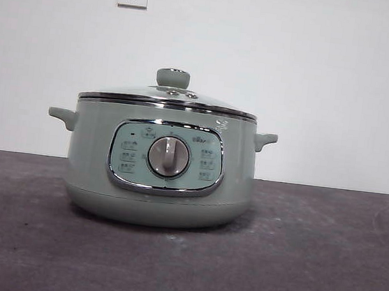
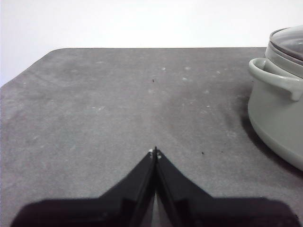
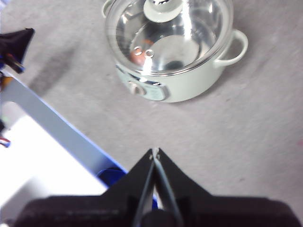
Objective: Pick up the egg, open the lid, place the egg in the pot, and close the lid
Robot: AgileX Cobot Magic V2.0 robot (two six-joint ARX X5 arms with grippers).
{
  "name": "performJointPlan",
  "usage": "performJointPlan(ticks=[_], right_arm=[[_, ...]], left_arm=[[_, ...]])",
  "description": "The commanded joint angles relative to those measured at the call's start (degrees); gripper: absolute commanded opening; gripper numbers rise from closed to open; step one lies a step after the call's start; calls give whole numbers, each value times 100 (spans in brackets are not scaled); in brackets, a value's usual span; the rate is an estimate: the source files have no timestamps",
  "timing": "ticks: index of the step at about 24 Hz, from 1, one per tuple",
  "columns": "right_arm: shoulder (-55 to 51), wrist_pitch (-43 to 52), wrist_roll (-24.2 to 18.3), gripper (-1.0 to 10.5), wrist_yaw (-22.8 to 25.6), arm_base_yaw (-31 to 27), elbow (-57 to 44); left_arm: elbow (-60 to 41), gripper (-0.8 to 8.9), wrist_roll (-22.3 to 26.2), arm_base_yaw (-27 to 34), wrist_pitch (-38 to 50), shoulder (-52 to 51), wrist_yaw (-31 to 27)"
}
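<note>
white wall point(image 1: 261, 55) | grey table point(image 1: 320, 272) | lid point(image 1: 170, 97) seated on pot point(image 1: 94, 162)

Left end effector point(image 2: 155, 152) and right end effector point(image 3: 155, 152): jaws pressed together, empty.

Level front, two wrists: shared pot point(image 1: 159, 176)

Only a small orange-brown patch of the egg point(image 3: 139, 56) visible through the glass lid point(image 3: 177, 35), blurred by reflections; fully hidden behind the pot point(image 1: 160, 166) wall in the front view. Pot cut off by the picture's edge in the left wrist view, showing one handle and part of the side. Lid knob clipped at the right wrist picture's edge. Panel markings around the dial point(image 1: 168, 156) too small to read.
</note>
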Motion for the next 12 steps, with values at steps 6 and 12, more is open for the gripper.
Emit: performJointPlan(ticks=[6, 12], right_arm=[[-1648, 2192, -374, 1, -629, -1762, -1019], [-3338, 4444, -369, 1, -643, -2201, -3803]], left_arm=[[-85, -3, -52, 17, 24, -15, -4], [-85, -3, -50, 17, 24, -17, -2]])
